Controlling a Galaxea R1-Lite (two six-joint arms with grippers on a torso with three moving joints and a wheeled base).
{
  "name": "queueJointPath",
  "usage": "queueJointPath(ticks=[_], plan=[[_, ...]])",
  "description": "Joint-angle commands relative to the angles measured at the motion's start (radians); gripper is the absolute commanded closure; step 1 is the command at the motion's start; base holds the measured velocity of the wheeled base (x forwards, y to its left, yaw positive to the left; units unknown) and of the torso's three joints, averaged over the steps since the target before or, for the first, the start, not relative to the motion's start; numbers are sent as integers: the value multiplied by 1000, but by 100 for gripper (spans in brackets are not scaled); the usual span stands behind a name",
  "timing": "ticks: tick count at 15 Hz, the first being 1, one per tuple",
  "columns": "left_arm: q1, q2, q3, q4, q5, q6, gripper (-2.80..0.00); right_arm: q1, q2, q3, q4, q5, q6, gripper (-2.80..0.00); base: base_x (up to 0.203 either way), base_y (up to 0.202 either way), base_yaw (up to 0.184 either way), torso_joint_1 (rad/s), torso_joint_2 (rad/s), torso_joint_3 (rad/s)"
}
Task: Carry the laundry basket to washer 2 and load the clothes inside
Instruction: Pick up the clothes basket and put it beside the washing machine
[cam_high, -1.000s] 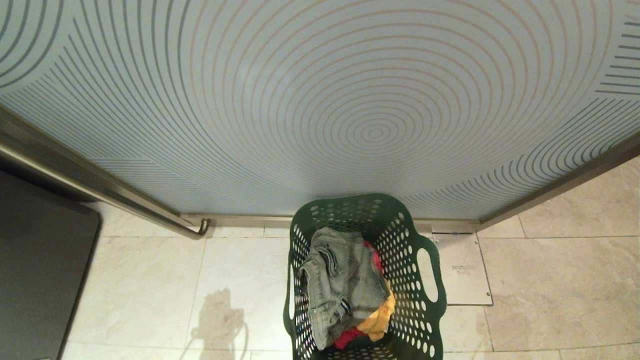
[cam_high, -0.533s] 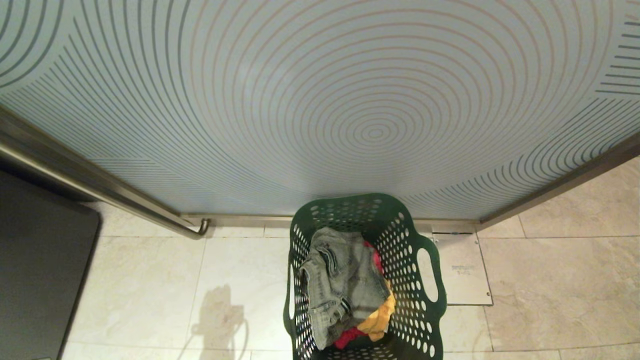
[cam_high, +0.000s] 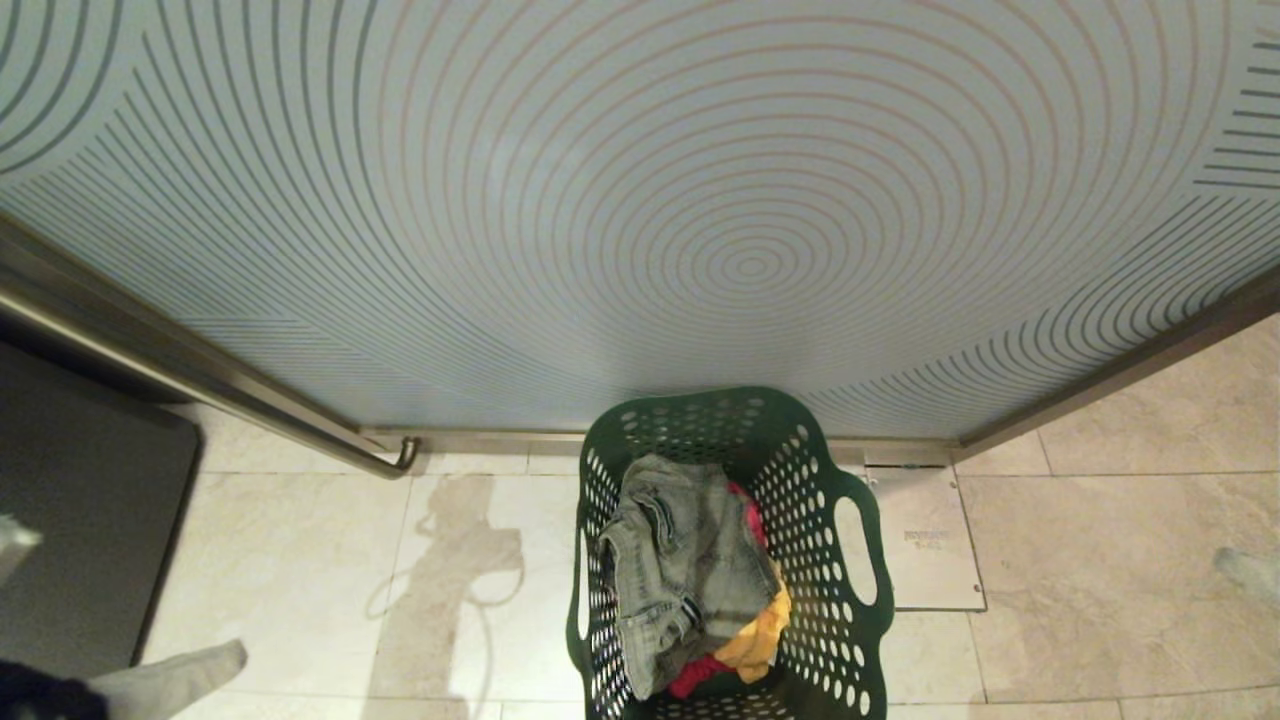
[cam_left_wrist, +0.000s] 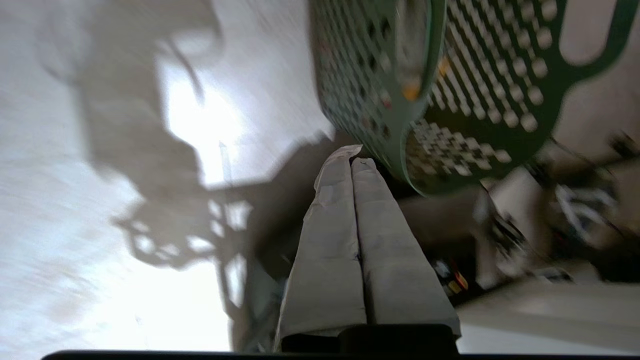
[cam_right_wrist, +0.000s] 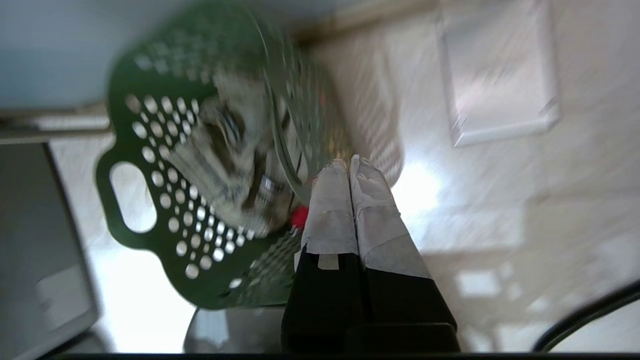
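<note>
Pale tiled floor (cam_high: 300, 560) ran up to a frosted glass wall (cam_high: 640, 200) printed with concentric rings, metal rail (cam_high: 200, 385) along its foot. A dark mat (cam_high: 80, 520) lay at the left, a square floor plate (cam_high: 925, 540) just right of the basket. The laundry basket (cam_high: 850, 640), dark green and perforated, stood on the tiles close to the wall, upright. The clothes (cam_high: 690, 570) were piled inside: grey-green denim on top, red and yellow-orange pieces under it. The left gripper (cam_left_wrist: 352, 160) was low beside the basket's outer wall, fingers pressed together, gripping nothing. The right gripper (cam_right_wrist: 347, 162) hung near the basket rim, clenched too, empty. Washer 2 was out of sight.
</note>
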Motion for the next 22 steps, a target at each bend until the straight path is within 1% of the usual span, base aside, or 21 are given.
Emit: queueJointPath(ticks=[1,2,3,5,6,7,8,9,10,11,12,13,14,15,16,17,18,21,22], plan=[[-93,385,-17,-46,-69,-38,0,4,326,121,-260,41,58,0,0,0,0,0,0,0],[-137,451,-22,-66,-93,-55,-280,5,390,148,-327,66,89,0,0,0,0,0,0,0],[-175,501,-35,-82,-109,-68,-280,5,449,153,-370,93,115,-280,0,0,0,0,0,0],[-259,561,-75,-97,-123,-96,-280,7,556,144,-444,133,154,-280,0,0,0,0,0,0],[-310,577,-94,-99,-120,-128,-280,7,601,143,-486,168,161,-280,0,0,0,0,0,0],[-380,593,-123,-100,-90,-179,-280,7,653,140,-541,218,166,-280,0,0,0,0,0,0],[-445,616,-147,-101,-28,-225,-280,7,699,128,-584,251,170,-280,0,0,0,0,0,0],[-497,640,-167,-109,72,-272,-280,8,734,96,-606,267,173,-280,0,0,0,0,0,0],[-538,651,-170,-134,158,-321,-280,14,741,66,-605,275,176,-280,0,0,0,0,0,0],[-550,643,-151,-156,187,-343,-280,24,722,48,-560,276,180,-280,0,0,0,0,0,0],[-554,633,-133,-165,210,-347,-280,29,713,22,-490,278,182,-280,0,0,0,0,0,0],[-556,626,-126,-165,233,-365,-280,33,709,-10,-430,282,179,-280,0,0,0,0,0,0],[-569,617,-127,-164,241,-384,-280,37,710,-37,-400,292,178,-280,0,0,0,0,0,0],[-584,606,-131,-162,246,-404,-280,39,716,-64,-365,318,178,-280,0,0,0,0,0,0],[-602,600,-135,-162,267,-416,-280,40,727,-102,-304,346,174,-280,0,0,0,0,0,0],[-619,603,-138,-166,313,-429,-280,41,746,-140,-260,369,169,-280,0,0,0,0,0,0],[-630,614,-152,-175,350,-448,-280,41,771,-166,-249,380,165,-280,0,0,0,0,0,0],[-667,642,-164,-232,443,-456,-280,41,855,-237,-217,384,151,-280,0,0,0,0,0,0],[-684,655,-162,-236,456,-459,-280,41,874,-246,-197,386,149,-280,0,0,0,0,0,0]])
